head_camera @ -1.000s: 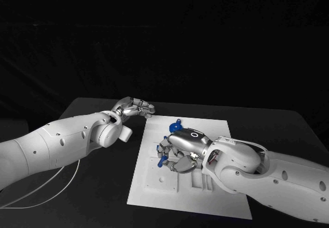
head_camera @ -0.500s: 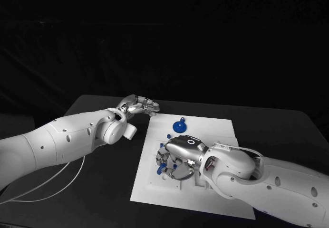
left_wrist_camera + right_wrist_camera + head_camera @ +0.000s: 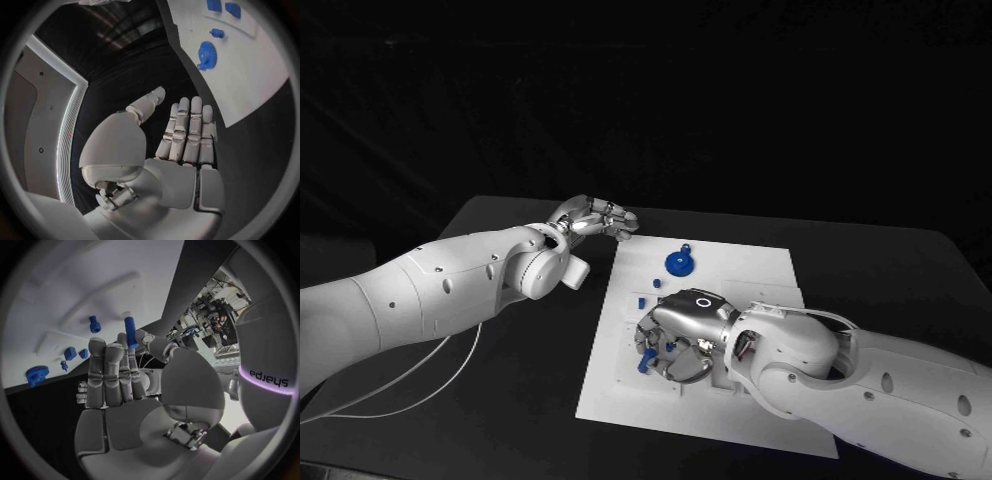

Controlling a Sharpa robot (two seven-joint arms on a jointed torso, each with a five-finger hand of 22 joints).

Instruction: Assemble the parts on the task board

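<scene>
The white task board (image 3: pixel 733 285) lies mid-table. My right hand (image 3: pixel 684 335) hovers low over its near-left part. In the right wrist view a blue peg (image 3: pixel 130 331) sits pinched between the thumb and a fingertip (image 3: pixel 121 340), and a second blue peg (image 3: pixel 94 324) stands in the board just beside it. A blue gear (image 3: pixel 678 263) lies on the board's far part, with small blue pieces (image 3: pixel 656 284) between it and the hand. My left hand (image 3: pixel 596 220) hangs over the black table off the board's far left corner, fingers straight and holding nothing (image 3: pixel 184 135).
The board (image 3: pixel 250 75) has moulded recesses near its near edge. Two small blue blocks (image 3: pixel 75 353) lie by the gear (image 3: pixel 36 375). A white cable (image 3: pixel 430 385) trails over the table under the left arm. Black table surrounds the board.
My right hand has drawn back from the gear toward the board's near side, still over the blue pegs. The left hand has barely moved. The view has shifted slightly.
</scene>
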